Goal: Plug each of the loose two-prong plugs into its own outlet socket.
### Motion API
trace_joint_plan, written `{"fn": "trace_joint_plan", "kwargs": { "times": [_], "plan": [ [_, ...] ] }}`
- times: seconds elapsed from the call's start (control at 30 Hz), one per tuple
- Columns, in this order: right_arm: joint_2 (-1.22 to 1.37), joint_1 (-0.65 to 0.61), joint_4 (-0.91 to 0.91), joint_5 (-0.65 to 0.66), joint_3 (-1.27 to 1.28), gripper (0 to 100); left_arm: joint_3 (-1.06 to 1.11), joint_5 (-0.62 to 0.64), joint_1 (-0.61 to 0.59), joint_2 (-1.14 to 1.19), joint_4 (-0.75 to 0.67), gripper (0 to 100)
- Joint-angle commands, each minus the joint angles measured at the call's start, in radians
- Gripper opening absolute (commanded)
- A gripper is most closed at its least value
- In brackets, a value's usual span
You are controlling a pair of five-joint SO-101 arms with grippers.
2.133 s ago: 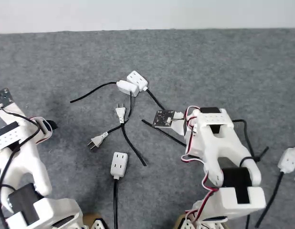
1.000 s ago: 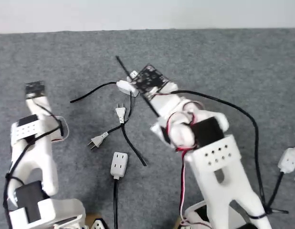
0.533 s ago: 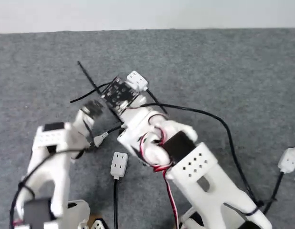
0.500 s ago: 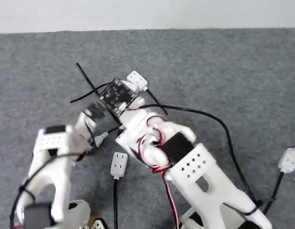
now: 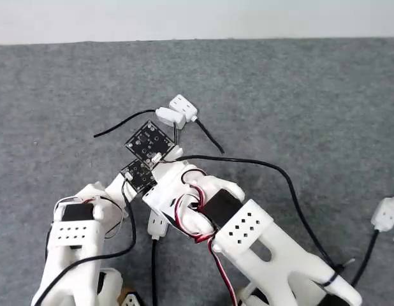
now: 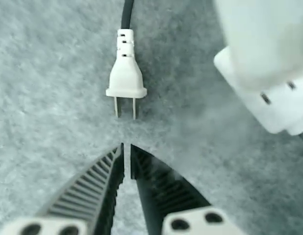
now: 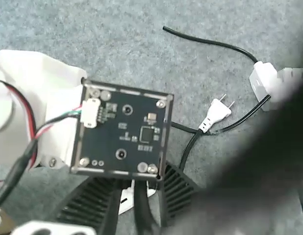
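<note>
A loose white two-prong plug (image 6: pixel 126 83) lies on the grey carpet with its prongs toward my left gripper (image 6: pixel 126 147). That gripper is shut and empty, a short way off the prongs. My right gripper (image 7: pixel 139 191) hangs open over the carpet, with a black cord (image 7: pixel 140 210) and a bit of white showing in its gap. The left arm's camera board (image 7: pixel 124 129) sits just beyond its fingers. A second loose plug (image 7: pixel 217 111) lies farther off. In the high view both arms crowd together at mid-table and hide the loose plugs. A free outlet (image 5: pixel 157 224) peeks out between the arms.
At the back two white outlets lie against each other (image 5: pixel 183 106), with black cords trailing from them. Another outlet (image 5: pixel 385 213) lies at the right edge. The right arm's black cable (image 5: pixel 280 172) loops over the carpet. The carpet's far and right parts are bare.
Both arms came together. The right arm reached back to the pair of outlets, then swung left and nearer. The left arm leaned in over the plugs.
</note>
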Motion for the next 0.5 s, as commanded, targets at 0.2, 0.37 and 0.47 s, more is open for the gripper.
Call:
{"fn": "trace_joint_plan", "kwargs": {
  "times": [0.2,0.37,0.47],
  "plan": [
    [-0.015,0.133,-0.013,-0.281,-0.011,0.9,-0.007,0.345,-0.094,-0.021,-0.219,1],
    [0.068,0.183,0.001,-0.336,-0.020,0.8,-0.005,0.488,-0.143,-0.020,-0.301,1],
    [0.197,0.283,0.093,-0.336,-0.095,0.8,0.010,0.462,-0.143,-0.026,-0.302,1]
  ]
}}
